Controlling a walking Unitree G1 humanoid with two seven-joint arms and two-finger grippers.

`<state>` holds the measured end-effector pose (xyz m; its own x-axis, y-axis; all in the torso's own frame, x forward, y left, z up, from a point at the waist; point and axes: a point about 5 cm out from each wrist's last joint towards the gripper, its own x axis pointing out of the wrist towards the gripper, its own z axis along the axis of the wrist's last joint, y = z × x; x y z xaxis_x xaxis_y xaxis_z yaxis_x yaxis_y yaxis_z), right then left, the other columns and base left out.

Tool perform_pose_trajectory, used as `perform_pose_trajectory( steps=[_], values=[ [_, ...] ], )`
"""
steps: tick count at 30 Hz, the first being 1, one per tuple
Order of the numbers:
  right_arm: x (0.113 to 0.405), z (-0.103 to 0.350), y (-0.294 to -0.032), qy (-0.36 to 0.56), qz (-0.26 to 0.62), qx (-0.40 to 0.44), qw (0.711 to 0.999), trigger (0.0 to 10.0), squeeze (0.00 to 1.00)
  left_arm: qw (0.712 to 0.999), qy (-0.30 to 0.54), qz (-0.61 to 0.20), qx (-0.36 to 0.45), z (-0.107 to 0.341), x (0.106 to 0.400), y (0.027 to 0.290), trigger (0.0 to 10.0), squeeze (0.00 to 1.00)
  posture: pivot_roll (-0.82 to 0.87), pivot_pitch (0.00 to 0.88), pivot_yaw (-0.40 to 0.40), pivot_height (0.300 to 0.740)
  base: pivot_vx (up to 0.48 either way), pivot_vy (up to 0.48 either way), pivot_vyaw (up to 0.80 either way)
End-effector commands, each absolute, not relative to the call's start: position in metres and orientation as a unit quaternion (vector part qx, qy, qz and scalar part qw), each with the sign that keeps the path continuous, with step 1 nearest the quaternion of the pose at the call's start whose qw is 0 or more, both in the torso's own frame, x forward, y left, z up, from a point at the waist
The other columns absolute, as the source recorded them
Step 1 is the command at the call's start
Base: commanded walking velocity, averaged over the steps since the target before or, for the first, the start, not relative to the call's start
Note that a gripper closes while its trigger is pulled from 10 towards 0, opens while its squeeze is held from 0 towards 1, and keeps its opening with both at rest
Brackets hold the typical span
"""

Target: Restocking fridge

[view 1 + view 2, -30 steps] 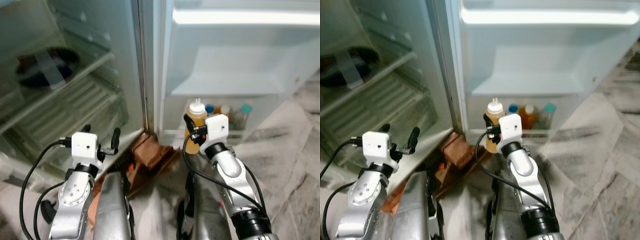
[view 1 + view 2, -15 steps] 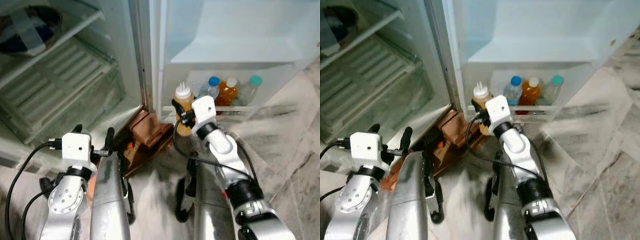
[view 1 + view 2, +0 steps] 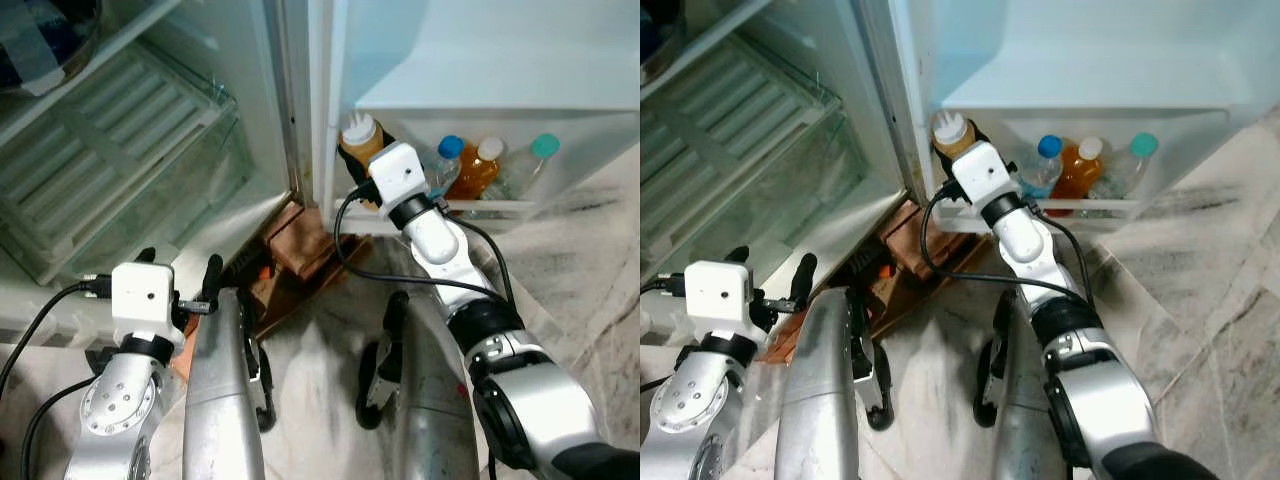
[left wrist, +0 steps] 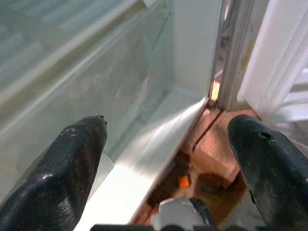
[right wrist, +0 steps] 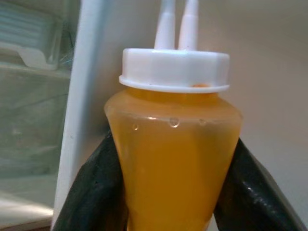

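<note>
- Right tool (image 3: 362, 160): its two black fingers are clamped around a yellow-orange plastic squeeze bottle with a white twin-nozzle cap (image 5: 174, 159), held upright.
- The bottle sits just beside the near end of the white fridge door bin (image 3: 520, 208), level with its rim.
- Beyond the tool, the bin holds three capped drink bottles (image 3: 475, 168).
- Step in hand, by judgement: carrying the bottle to the bin.
- Next move calls for lifting over the rim, then lowering into the free gap.
- Left tool (image 4: 168, 159): spread wide, empty, idle near the fridge floor.
</note>
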<state>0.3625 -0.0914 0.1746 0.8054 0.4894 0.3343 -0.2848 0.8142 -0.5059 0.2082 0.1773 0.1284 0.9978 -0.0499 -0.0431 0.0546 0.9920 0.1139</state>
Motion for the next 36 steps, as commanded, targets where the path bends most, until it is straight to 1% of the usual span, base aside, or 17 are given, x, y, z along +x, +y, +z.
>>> perform_pose_trajectory(
  steps=[1,4,7,8,10,11,13,16,21,23,24,25,26,28,30,36],
  values=[
    [0.36,0.172,-0.083,-0.251,0.217,-0.254,0.909,10.0,0.0,0.998,0.03,-0.029,0.056,0.129,0.201,0.175,10.0,0.0,0.29,0.399,0.043,0.532,0.0,0.0,0.0],
    [0.36,0.17,-0.083,-0.254,0.213,-0.277,0.902,10.0,0.0,0.998,0.034,-0.031,0.053,0.129,0.197,0.173,10.0,0.0,0.3,0.41,0.052,0.532,0.0,0.0,0.0],
    [0.361,0.168,-0.084,-0.251,0.205,-0.284,0.902,10.0,0.0,0.998,0.037,-0.029,0.05,0.13,0.194,0.172,10.0,0.0,0.31,0.418,0.059,0.532,0.0,0.0,0.0],
    [0.362,0.166,-0.084,-0.254,0.196,-0.303,0.897,10.0,0.0,0.998,0.041,-0.027,0.049,0.131,0.191,0.172,10.0,0.0,0.31,0.423,0.064,0.532,0.0,0.0,0.0],
    [0.362,0.163,-0.083,-0.253,0.195,-0.313,0.894,10.0,0.0,0.997,0.044,-0.026,0.048,0.131,0.189,0.172,10.0,0.0,0.32,0.429,0.068,0.532,0.0,0.0,0.0],
    [0.362,0.162,-0.083,-0.253,0.196,-0.314,0.894,10.0,0.0,0.997,0.045,-0.026,0.048,0.131,0.188,0.172,10.0,0.0,0.32,0.431,0.069,0.532,0.0,0.0,0.0],
    [0.363,0.157,-0.081,-0.238,0.182,-0.308,0.903,10.0,0.0,0.997,0.048,-0.026,0.048,0.133,0.186,0.173,10.0,0.0,0.34,0.445,0.077,0.532,0.0,0.0,0.0],
    [0.363,0.151,-0.078,-0.233,0.174,-0.325,0.9,10.0,0.0,0.997,0.053,-0.026,0.05,0.135,0.182,0.174,10.0,0.0,0.36,0.456,0.083,0.532,0.0,0.0,0.0],
    [0.363,0.151,-0.075,-0.235,0.164,-0.329,0.9,10.0,0.0,0.996,0.062,-0.026,0.051,0.136,0.177,0.174,10.0,0.0,0.36,0.466,0.09,0.532,0.0,0.0,0.0],
    [0.365,0.15,-0.076,-0.222,0.156,-0.314,0.91,10.0,0.0,0.996,0.066,-0.028,0.051,0.136,0.176,0.174,10.0,0.0,0.36,0.471,0.091,0.532,0.0,0.0,0.0],
    [0.368,0.147,-0.083,-0.192,0.13,-0.277,0.933,10.0,0.0,0.996,0.068,-0.03,0.05,0.136,0.177,0.173,10.0,0.0,0.35,0.478,0.093,0.532,0.0,0.0,0.0],
    [0.37,0.146,-0.087,-0.177,0.117,-0.259,0.942,10.0,0.0,0.996,0.068,-0.031,0.05,0.136,0.178,0.173,10.0,0.0,0.35,0.479,0.093,0.532,0.0,0.0,0.0],
    [0.37,0.146,-0.087,-0.177,0.117,-0.259,0.942,10.0,0.0,0.996,0.068,-0.031,0.05,0.136,0.178,0.173,10.0,0.0,0.35,0.479,0.093,0.532,0.0,0.0,0.0],
    [0.371,0.142,-0.095,-0.155,0.096,-0.234,0.955,10.0,0.0,0.996,0.067,-0.033,0.049,0.137,0.18,0.172,10.0,0.0,0.35,0.482,0.096,0.532,0.0,0.0,0.0],
    [0.372,0.135,-0.109,-0.123,0.064,-0.204,0.969,10.0,0.0,0.996,0.066,-0.036,0.047,0.138,0.181,0.17,10.0,0.0,0.36,0.472,0.101,0.532,0.0,0.0,0.0],
    [0.371,0.125,-0.125,-0.086,0.032,-0.177,0.98,10.0,0.0,0.996,0.069,-0.039,0.048,0.138,0.18,0.171,10.0,0.0,0.36,0.477,0.106,0.532,0.0,0.0,0.0]
  ],
)
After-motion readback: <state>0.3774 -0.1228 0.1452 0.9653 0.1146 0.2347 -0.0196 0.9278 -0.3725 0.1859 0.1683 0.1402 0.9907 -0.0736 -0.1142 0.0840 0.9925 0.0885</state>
